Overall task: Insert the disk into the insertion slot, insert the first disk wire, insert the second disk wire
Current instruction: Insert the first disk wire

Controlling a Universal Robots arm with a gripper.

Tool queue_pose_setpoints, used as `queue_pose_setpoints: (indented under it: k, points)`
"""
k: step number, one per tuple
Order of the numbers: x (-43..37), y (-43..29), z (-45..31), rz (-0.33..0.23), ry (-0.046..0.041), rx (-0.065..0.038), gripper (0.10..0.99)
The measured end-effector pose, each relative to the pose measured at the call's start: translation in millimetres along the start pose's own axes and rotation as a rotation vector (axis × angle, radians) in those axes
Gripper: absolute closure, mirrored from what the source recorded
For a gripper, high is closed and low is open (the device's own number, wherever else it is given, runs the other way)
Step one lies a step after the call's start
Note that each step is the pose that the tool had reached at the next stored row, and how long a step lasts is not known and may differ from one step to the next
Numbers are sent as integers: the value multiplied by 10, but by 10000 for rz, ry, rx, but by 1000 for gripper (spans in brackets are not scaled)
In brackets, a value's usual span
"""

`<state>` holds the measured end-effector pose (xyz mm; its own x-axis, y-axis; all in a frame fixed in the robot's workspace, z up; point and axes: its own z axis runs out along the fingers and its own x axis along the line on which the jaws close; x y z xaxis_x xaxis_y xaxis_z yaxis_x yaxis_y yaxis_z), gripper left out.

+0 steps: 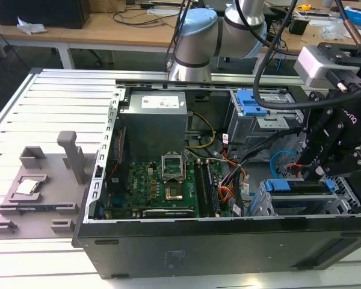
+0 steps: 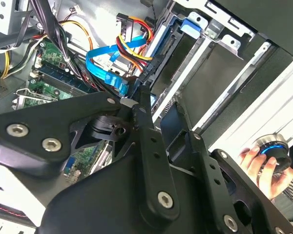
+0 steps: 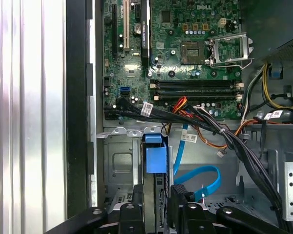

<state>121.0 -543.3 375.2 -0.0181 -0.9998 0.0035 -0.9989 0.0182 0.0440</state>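
Observation:
The disk (image 1: 301, 186), silver with a bright blue carrier (image 3: 155, 157), sits edge-up in the insertion slot (image 1: 266, 203), a perforated silver cage at the case's front corner on the exterior view's right. My gripper (image 1: 317, 174) hangs straight over it. In the first wrist view its two black fingers (image 3: 136, 207) stand on either side of the disk, and the gripper (image 3: 156, 204) is open. A blue flat wire (image 3: 201, 175) loops loose beside the cage, and a black, red and orange wire bundle (image 3: 205, 122) runs past it.
The open black computer case (image 1: 168, 241) lies on a slatted white table (image 1: 54, 102). A taller grey bay with a blue clip (image 1: 251, 102) stands behind the cage. The motherboard (image 1: 159, 186) lies mid-case. Grey fixtures (image 1: 42, 180) sit outside it. A person's hand (image 2: 261, 165) holds a knob.

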Motion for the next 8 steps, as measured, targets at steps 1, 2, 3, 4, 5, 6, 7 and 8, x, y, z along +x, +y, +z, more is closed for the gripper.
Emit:
queue_pose_setpoints:
  k: [1, 2, 3, 4, 5, 6, 7, 8]
  points:
    - [0, 0, 0, 0, 0, 0, 725]
    - [-2, 0, -1, 0, 1, 0, 725]
    - [-8, -2, -3, -2, 4, 0, 725]
    - [-37, -7, -1, -6, 1, 0, 725]
    - [-72, -10, -1, -11, 1, 0, 725]
    - [-93, -10, 0, -15, -1, 0, 725]
    - [-105, -10, -1, -19, 1, 0, 725]
    - [-117, -11, -1, -20, 1, 0, 725]
